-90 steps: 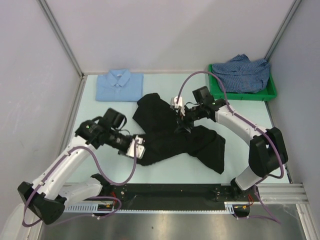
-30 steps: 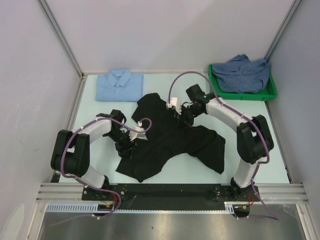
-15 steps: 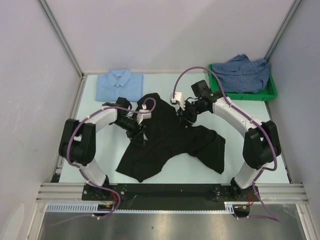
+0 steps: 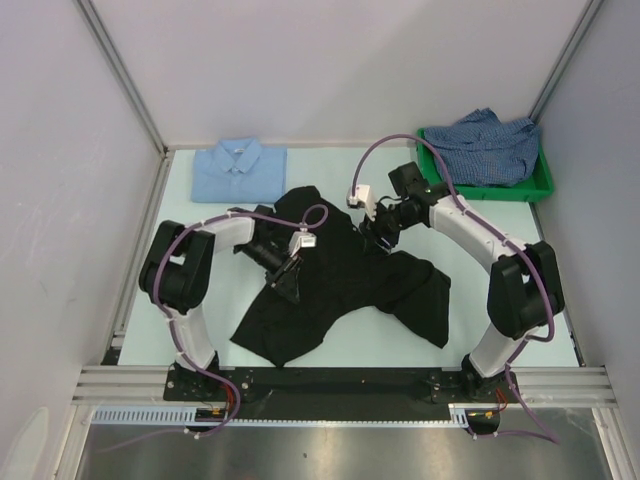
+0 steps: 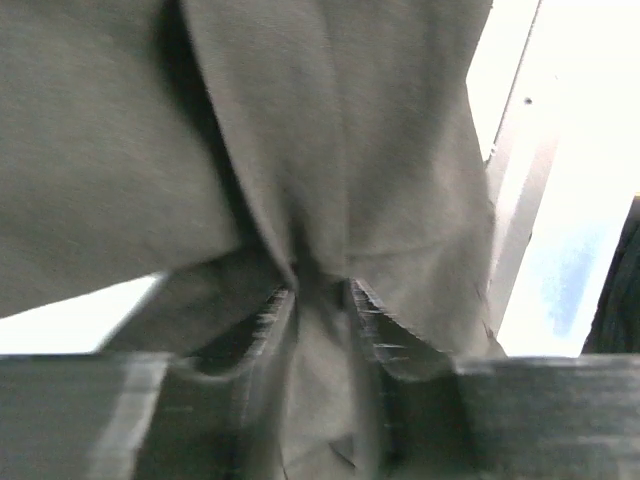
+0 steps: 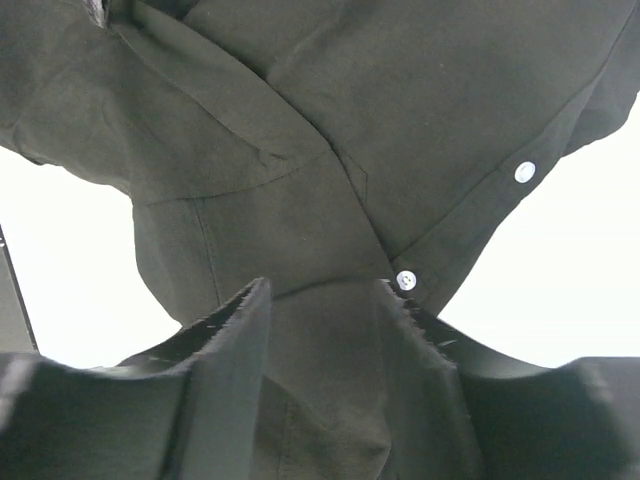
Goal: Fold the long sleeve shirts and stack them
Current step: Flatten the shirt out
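Observation:
A black long sleeve shirt (image 4: 350, 285) lies rumpled in the middle of the table, its small pale buttons (image 6: 525, 171) showing in the right wrist view. My left gripper (image 4: 289, 277) is on its left part, and its jaws (image 5: 320, 292) pinch a gathered fold of the black cloth (image 5: 330, 150). My right gripper (image 4: 381, 239) is over the shirt's upper right, open, with flat black fabric (image 6: 400, 120) lying under the gap (image 6: 322, 287). A light blue shirt (image 4: 240, 171) lies folded at the back left. A blue-and-white checked shirt (image 4: 487, 143) is heaped in the bin.
The green plastic bin (image 4: 540, 186) stands at the back right corner. Grey walls close off the table on the left, back and right. Purple cables loop above both wrists. A metal rail (image 4: 340, 382) runs along the near edge.
My left gripper moved down onto the cloth and closed on a fold. My right gripper is less open than it was.

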